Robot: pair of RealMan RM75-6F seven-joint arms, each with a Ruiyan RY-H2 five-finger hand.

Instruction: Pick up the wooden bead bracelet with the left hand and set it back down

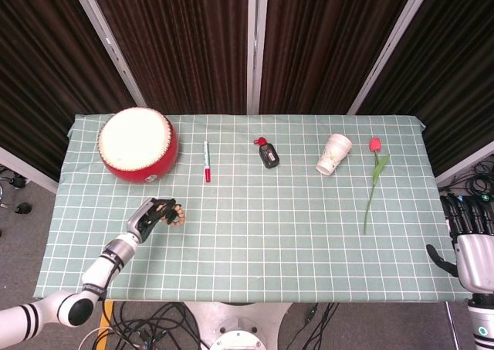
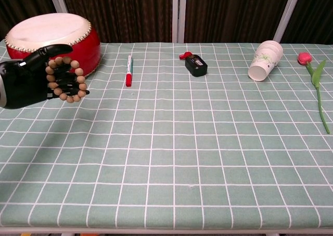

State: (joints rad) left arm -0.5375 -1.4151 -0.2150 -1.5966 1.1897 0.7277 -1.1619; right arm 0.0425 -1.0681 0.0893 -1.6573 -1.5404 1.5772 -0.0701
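My black left hand [image 2: 26, 82] holds the wooden bead bracelet [image 2: 70, 79] at the table's left side, its fingers curled through the ring of light brown beads. In the head view the left hand [image 1: 152, 215] sits in front of the red drum, with the bracelet [image 1: 176, 215] at its fingertips. The beads do not touch the cloth. My right hand [image 1: 472, 242] hangs off the table's right edge, fingers apart, holding nothing.
A red drum [image 2: 54, 40] with a white top stands just behind the left hand. A red-capped marker [image 2: 128, 71], a small black bottle [image 2: 195, 64], a tipped white paper cup [image 2: 266, 59] and an artificial red tulip [image 2: 315, 77] lie along the far side on the green checked cloth [image 2: 182, 152].
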